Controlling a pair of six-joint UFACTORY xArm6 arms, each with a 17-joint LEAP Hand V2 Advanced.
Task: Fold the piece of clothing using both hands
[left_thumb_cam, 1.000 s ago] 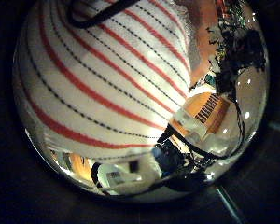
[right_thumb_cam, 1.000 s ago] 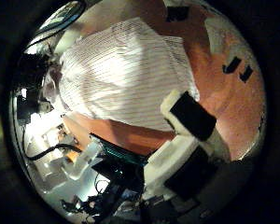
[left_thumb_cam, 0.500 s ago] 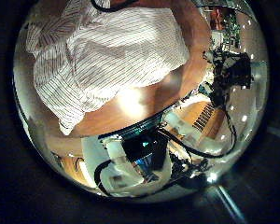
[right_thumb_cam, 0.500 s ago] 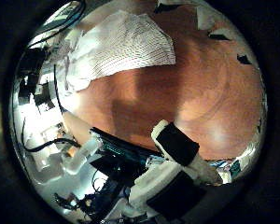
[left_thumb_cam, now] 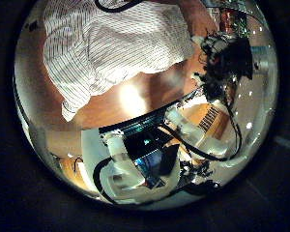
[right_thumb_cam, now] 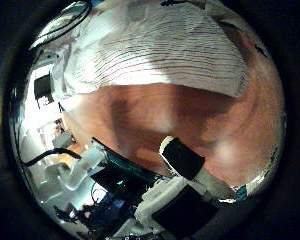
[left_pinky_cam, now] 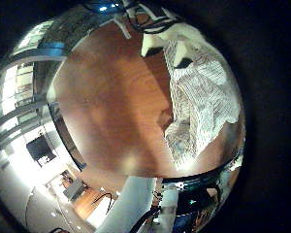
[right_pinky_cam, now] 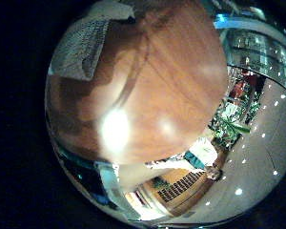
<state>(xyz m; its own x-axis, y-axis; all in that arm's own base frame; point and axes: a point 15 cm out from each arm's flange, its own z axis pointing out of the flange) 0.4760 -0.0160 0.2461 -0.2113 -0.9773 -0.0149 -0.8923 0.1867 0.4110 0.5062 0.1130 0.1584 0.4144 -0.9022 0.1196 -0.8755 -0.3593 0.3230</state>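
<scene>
A striped piece of clothing lies spread on the wooden table. The left thumb side palm view shows it (left_thumb_cam: 116, 43) at some distance from the palm, on the table (left_thumb_cam: 150, 92). The left little finger side palm view shows it (left_pinky_cam: 199, 92) crumpled along the table's edge. The right thumb side palm view shows it (right_thumb_cam: 160, 50) flat past bare table (right_thumb_cam: 180, 120), with one straight finger (right_thumb_cam: 185, 160) of my right hand over the wood, holding nothing. The right little finger side palm view shows a part of it (right_pinky_cam: 86, 48).
Bare wood (left_pinky_cam: 107, 97) lies beside the clothing and fills most of the right little finger side palm view (right_pinky_cam: 153, 86). Robot equipment (left_thumb_cam: 135, 164) stands past the table's edge.
The left palm has drawn back from the clothing, which filled its view a second ago. The clothing fills more of the right palm's view than half a second ago.
</scene>
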